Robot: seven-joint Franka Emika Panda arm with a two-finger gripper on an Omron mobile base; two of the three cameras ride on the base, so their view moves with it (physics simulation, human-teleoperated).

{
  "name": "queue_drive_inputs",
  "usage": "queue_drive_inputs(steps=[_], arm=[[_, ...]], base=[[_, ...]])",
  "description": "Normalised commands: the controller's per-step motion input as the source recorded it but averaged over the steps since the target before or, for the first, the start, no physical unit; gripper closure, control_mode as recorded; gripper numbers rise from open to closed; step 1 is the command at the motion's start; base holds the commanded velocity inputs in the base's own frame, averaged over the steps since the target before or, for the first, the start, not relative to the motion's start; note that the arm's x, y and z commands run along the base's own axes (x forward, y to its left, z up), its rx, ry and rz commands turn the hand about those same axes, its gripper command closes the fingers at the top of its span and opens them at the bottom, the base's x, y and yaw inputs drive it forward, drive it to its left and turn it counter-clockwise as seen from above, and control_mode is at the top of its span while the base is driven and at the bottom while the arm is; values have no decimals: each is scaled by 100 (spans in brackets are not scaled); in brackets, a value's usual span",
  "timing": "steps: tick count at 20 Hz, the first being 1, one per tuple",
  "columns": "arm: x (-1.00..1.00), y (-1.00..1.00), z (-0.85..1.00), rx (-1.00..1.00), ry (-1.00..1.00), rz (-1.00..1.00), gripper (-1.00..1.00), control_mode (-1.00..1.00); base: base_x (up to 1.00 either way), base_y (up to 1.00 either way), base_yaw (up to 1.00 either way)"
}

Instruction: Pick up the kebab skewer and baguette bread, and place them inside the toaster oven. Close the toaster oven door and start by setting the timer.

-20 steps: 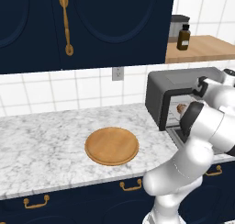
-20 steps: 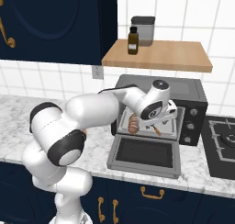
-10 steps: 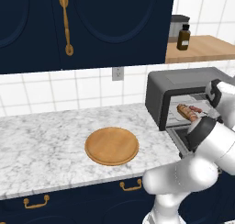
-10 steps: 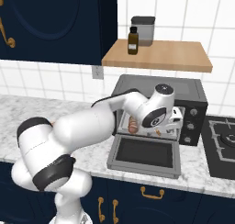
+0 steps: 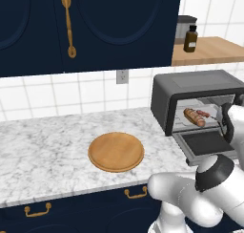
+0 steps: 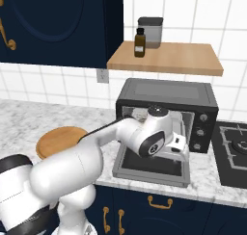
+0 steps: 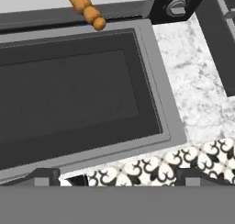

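Lying inside oven (image 5: 200, 100) on rack, left base view: baguette (image 5: 194, 117) with skewer (image 5: 204, 114) just beside it, to right. Door (image 5: 206, 143) folded down flat, open. Round wooden board (image 5: 116, 152) on marble worktop (image 5: 43, 151), well left of oven.

Right base view: arm reaching across oven (image 6: 166, 97) front; door (image 6: 149, 169) down over worktop edge; brown bottle (image 6: 139, 42) and grey canister (image 6: 150, 32) on shelf above.

Hand view: tool (image 7: 117, 178) released, fingers wide apart, grasping nothing, above door (image 7: 78, 94) outer edge; knob (image 7: 176, 7) at top.
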Motion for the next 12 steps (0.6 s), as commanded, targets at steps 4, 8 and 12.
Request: queue_drive_inputs(steps=[4, 8, 12], arm=[[29, 20, -15, 0, 0, -33, -100, -100], [1, 0, -14, 0, -2, -8, -100, -100], [8, -4, 0, 0, 0, -1, -100, -100]], base=[[0, 0, 0], [0, 0, 0], [0, 0, 0]])
